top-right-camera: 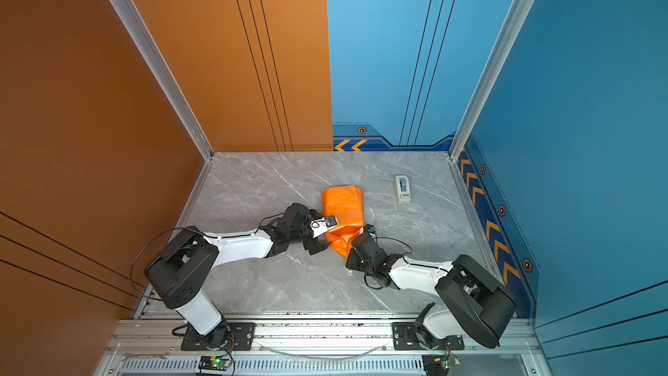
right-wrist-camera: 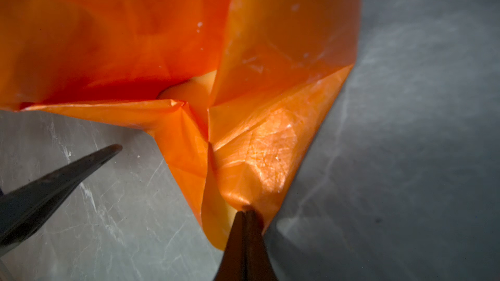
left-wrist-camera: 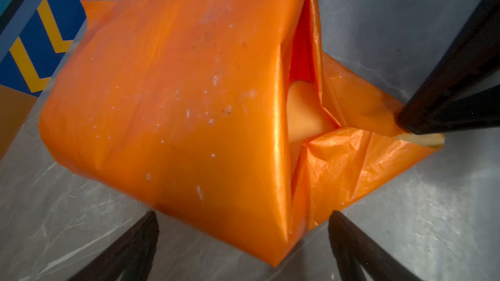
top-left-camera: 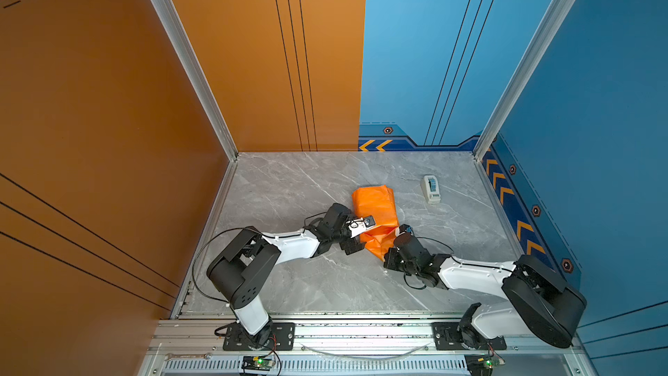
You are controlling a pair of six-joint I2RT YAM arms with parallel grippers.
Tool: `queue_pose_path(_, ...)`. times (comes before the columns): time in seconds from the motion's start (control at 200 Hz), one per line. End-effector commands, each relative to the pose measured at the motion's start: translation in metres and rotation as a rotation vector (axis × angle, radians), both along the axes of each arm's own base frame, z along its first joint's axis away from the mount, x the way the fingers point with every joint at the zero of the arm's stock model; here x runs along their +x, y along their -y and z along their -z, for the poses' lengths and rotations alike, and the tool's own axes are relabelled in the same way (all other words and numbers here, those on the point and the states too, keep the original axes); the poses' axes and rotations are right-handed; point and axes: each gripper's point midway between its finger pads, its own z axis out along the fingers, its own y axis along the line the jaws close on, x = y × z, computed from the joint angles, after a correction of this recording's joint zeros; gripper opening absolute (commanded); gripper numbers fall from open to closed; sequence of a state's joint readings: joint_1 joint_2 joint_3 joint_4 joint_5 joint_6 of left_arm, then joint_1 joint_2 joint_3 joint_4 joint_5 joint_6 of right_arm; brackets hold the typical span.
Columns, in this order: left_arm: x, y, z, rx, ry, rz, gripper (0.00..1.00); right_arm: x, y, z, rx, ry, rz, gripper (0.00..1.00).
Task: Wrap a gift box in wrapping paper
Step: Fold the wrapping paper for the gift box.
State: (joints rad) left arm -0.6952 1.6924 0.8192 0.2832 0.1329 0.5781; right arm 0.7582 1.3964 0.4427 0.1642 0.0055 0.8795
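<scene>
The wrapping paper (top-left-camera: 374,207) (top-right-camera: 342,206) lies folded into an orange bundle on the grey table, glossy side out. The gift box is hidden inside it. At one end the folds gape and show the pale yellow inner face (left-wrist-camera: 303,114). My left gripper (left-wrist-camera: 243,214) (top-left-camera: 357,244) is open, its two fingertips (left-wrist-camera: 151,220) straddling the bundle's near corner without touching it. My right gripper (right-wrist-camera: 244,212) (top-left-camera: 387,252) is shut on the tip of the pointed end flap (right-wrist-camera: 257,163), which is pulled out flat along the table.
A white tape dispenser (top-left-camera: 431,189) (top-right-camera: 403,189) with a blue roll stands behind and to the right of the bundle. The marble tabletop (top-left-camera: 289,193) is walled at the back and on both sides. A wrench (top-left-camera: 188,356) lies on the front rail.
</scene>
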Motion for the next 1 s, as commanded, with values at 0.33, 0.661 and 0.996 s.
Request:
queue_pose_path(0.33, 0.015, -0.001, 0.009, 0.060, 0.114, -0.098, 0.88, -0.003, 0.016, -0.010, -0.017, 0.022, 0.026, 0.04)
queue_pose_path(0.661, 0.015, -0.005, 0.016, 0.107, 0.132, -0.122, 0.79, -0.017, 0.023, -0.033, 0.203, -0.050, 0.205, 0.42)
queue_pose_path(0.996, 0.015, -0.003, 0.020, 0.105, 0.121, -0.128, 0.76, -0.027, 0.003, -0.029, 0.415, -0.166, 0.391, 0.48)
